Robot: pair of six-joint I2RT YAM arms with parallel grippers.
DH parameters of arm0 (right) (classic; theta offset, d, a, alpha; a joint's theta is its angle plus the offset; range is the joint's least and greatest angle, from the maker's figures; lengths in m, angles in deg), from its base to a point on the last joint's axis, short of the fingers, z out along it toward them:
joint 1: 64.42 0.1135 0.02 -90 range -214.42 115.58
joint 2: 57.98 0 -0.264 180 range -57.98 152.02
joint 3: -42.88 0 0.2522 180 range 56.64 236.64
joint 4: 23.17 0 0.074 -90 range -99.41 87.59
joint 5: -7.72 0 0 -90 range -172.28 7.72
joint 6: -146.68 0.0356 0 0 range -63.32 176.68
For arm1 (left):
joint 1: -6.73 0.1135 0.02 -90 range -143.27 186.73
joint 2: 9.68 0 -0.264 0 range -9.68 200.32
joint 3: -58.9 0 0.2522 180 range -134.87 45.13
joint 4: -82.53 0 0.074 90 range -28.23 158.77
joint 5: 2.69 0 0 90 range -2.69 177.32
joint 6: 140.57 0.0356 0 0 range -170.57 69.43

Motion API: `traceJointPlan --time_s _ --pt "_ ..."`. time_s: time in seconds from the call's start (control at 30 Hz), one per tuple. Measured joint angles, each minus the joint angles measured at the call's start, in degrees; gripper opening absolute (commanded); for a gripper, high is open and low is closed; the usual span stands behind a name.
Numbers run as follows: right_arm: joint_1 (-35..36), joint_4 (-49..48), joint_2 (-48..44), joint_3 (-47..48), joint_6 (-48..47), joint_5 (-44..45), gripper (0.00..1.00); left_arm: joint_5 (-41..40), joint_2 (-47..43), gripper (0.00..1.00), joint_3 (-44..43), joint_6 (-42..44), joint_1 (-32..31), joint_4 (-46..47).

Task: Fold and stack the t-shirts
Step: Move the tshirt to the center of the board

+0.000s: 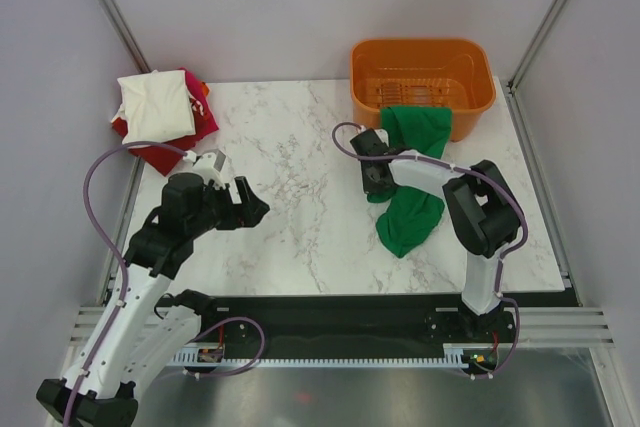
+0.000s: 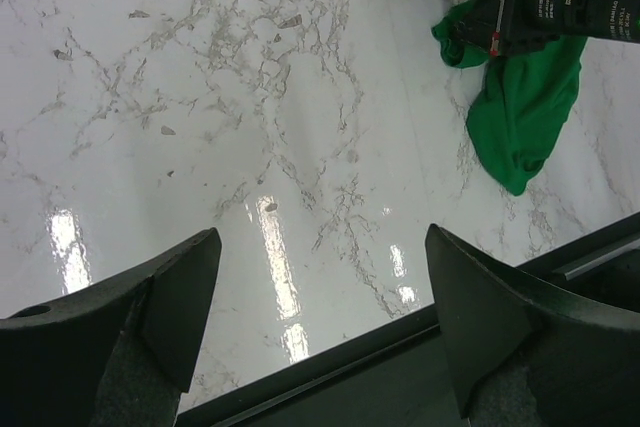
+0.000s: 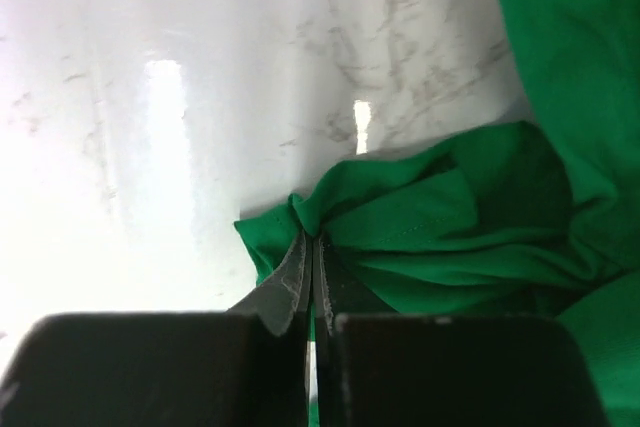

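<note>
1. This is a robot laboratory, more exactly a closed test cell, and not a home or a shop.
2. Plain grey panels (image 1: 300, 7) stand on the left, far and right sides. Bare metal posts (image 1: 110, 9) hold them in the far corners.
3. The left arm (image 1: 150, 247) and the right arm (image 1: 480, 212) are bolted on a black base plate (image 1: 340, 312) at the near edge, which lies on an aluminium rail (image 1: 570, 322).
4. Purple cables (image 1: 88, 187) run openly along both arms.
5. The table top (image 1: 290, 147) is a flat, shiny board with a marble pattern, and bright lamp reflections show on it in the wrist views.
</note>
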Motion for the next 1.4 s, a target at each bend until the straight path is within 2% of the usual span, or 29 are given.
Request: traceJointPlan --time_s 0.1,0.2,0.3,0.37,0.4,0.43,0.47,0.5,0.57,0.8,1.03,1.2,1.4 --pt "1.2 -0.1 -0.1 0.3 -0.2 -1.6 0.00 -0.3 0.3 0.90 0.0 0.0 0.0 0.0" --pt "5.4 4.4 0.0 4.4 -1.0 -4.3 0.00 -0.8 0.3 0.89 0.0 0.0 0.0 0.0" --pt "12.3 8.9 0.2 14.8 -1.9 -6.4 0.00 -2.4 -0.5 0.89 0.0 0.0 0.0 0.0" --pt "18.6 10.5 0.4 24.9 -2.2 -7.8 0.00 -4.2 -2.3 0.90 0.0 0.0 0.0 -0.1" --pt "21.2 10.0 0.3 28.2 -2.3 -8.6 0.06 -5.0 -3.5 0.90 0.0 0.0 0.0 -0.2" --pt "24.1 9.1 -0.1 31.2 -2.1 -9.2 0.28 -6.0 -4.8 0.90 0.0 0.0 0.0 -0.3" --pt "26.7 8.2 -0.9 32.5 -1.5 -10.0 0.70 -6.8 -6.1 0.91 0.0 0.0 0.0 -0.3" --pt "28.9 7.5 -2.1 32.4 -0.9 -10.7 0.82 -7.8 -7.4 0.91 0.0 0.0 0.0 -0.3" --pt "30.6 8.3 -4.8 29.4 -1.3 -8.6 0.98 -9.4 -9.8 0.91 -0.4 0.3 0.1 -1.9" --pt "25.2 10.1 -10.3 11.8 3.4 -4.7 0.98 -10.9 -7.8 0.90 -0.6 0.1 -0.1 -1.7" --pt "16.0 10.4 -21.3 2.9 4.8 -3.4 0.98 -10.5 0.6 0.85 -0.6 -3.0 -0.2 -1.7" --pt "8.7 9.0 -24.7 -0.9 4.0 -3.9 0.98 -10.3 9.4 0.83 1.7 -6.8 -2.4 1.2" --pt "5.1 8.2 -23.9 -3.9 1.6 -6.3 0.98 -10.6 25.0 0.83 4.7 -11.1 -10.0 7.2"
